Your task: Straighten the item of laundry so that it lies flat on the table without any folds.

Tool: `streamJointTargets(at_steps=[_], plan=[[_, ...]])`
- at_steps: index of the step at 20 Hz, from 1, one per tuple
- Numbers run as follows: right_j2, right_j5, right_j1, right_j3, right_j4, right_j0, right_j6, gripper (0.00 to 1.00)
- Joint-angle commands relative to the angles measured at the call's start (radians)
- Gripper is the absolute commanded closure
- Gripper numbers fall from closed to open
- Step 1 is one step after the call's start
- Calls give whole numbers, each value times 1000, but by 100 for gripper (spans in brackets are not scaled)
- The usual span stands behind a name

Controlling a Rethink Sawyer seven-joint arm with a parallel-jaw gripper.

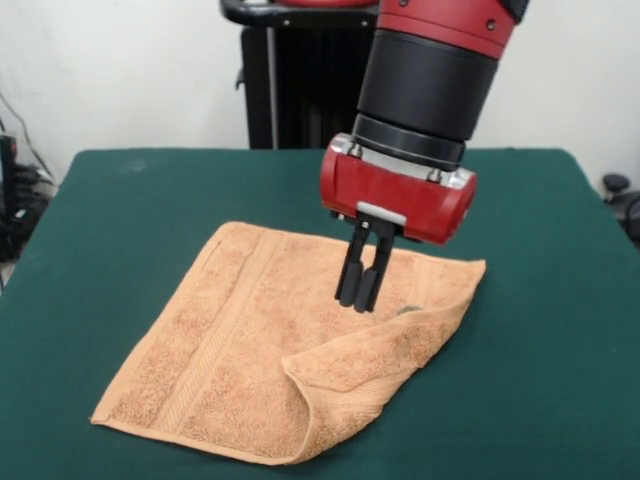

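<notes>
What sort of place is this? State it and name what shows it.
Probably a robotics lab or test bench, not a home laundry room. A red and black robot arm's gripper hangs over a lone orange-tan towel with one corner folded over, on a green felt-topped table against a bare white wall.

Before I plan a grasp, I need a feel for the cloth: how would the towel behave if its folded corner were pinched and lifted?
The towel is probably floppy: its folded corner drapes back over itself in a soft curve. It likely weighs little, being thin terry. Its looped pile should grip rather than slip in the claw, though the rest may drag across the table.
</notes>
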Motion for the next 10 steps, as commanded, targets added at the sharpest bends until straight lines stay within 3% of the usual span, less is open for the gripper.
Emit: streamJointTargets(at_steps=[1,10], plan=[[116,-29,-18,232,40,9,238,100],[105,-53,-26,267,54,33,258,100]])
